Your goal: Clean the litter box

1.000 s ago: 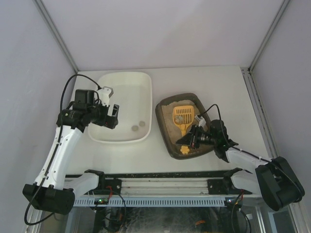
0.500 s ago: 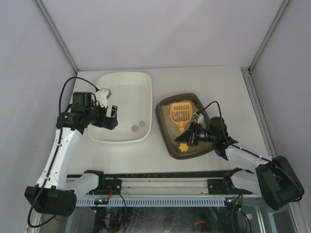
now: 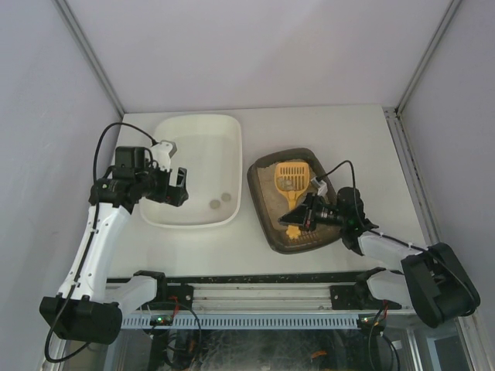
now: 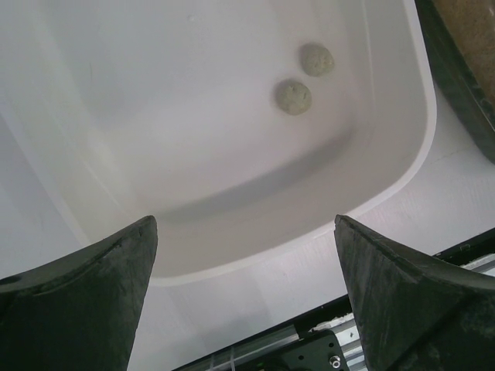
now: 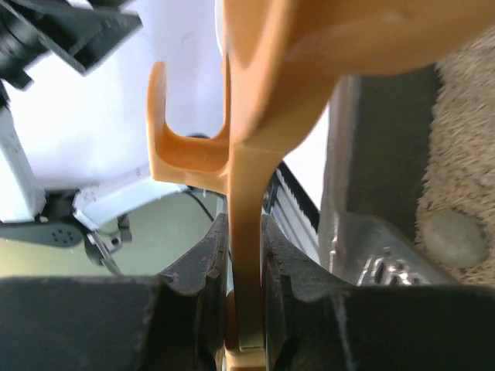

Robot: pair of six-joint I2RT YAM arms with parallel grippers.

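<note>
While the scoop (image 3: 291, 179) is being clamped by its handle in the right claw (image 3: 308, 214) over the litter box (image 3: 272, 238), right of the tub (image 3: 232, 127), a twist spilling litter (image 5: 460, 154) onto the tabletop (image 3: 348, 139) is being risked; the left claw (image 3: 177, 186) is being held apart.

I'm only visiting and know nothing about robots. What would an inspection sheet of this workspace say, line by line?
Surface: white table, carrying two containers.
Job's things: litter box with sandy litter and one grey clump; yellow scoop over the litter; white tub holding two clumps.
Clutter: nothing seen.
Grippers: left gripper open over the tub's edge; right gripper shut on the scoop's handle.
Cables: a black cable loops off each arm.
Surroundings: pale enclosure walls.
</note>
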